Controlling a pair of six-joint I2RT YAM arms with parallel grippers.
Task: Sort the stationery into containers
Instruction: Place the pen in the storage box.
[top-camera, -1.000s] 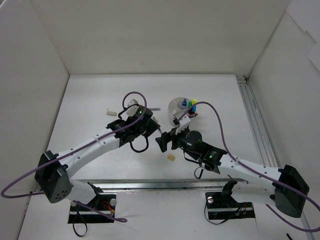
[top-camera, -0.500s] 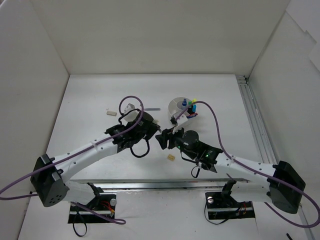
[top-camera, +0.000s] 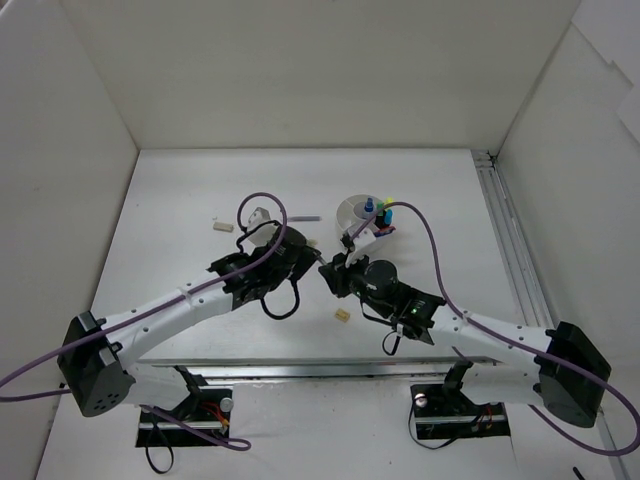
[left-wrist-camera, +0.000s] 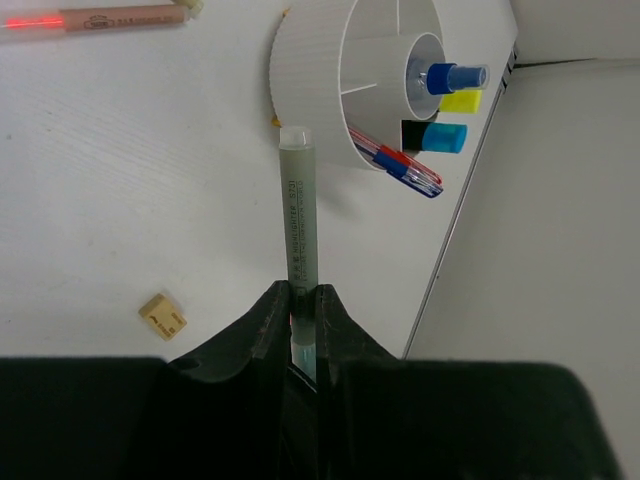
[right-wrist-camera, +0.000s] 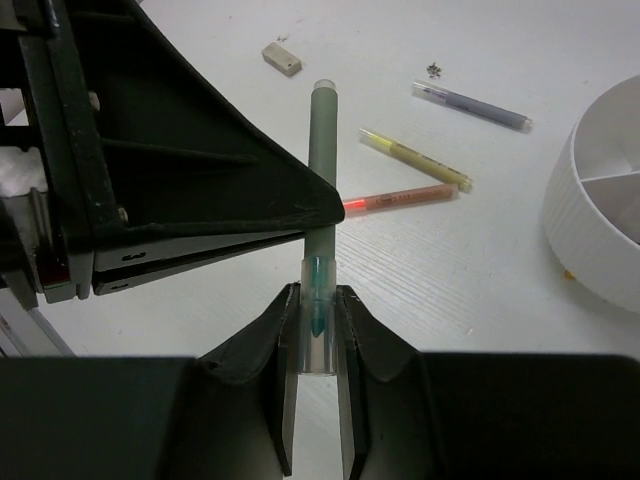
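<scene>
A grey-green pen (left-wrist-camera: 297, 215) with a clear cap (right-wrist-camera: 317, 322) hangs above the table between both arms. My left gripper (left-wrist-camera: 303, 292) is shut on its barrel. My right gripper (right-wrist-camera: 318, 300) is shut on the clear capped end, facing the left one (top-camera: 312, 256). The round white organizer (left-wrist-camera: 310, 80) stands just beyond the pen's far tip. It holds a blue-capped marker (left-wrist-camera: 452, 77), yellow-capped (left-wrist-camera: 460, 100) and blue-capped (left-wrist-camera: 443, 137) highlighters and a red/blue pen (left-wrist-camera: 400, 168).
Three thin pens lie on the table: purple (right-wrist-camera: 470, 105), yellow (right-wrist-camera: 415, 160) and pink (right-wrist-camera: 400, 198). One beige eraser (top-camera: 342, 315) lies below the grippers, another (top-camera: 222, 226) at the left. White walls enclose the table, with a rail (top-camera: 510, 240) along the right.
My right gripper has gone from open to shut on the pen's capped end. Both arms have stayed close together near the organizer; the left grip has stayed shut on the pen.
</scene>
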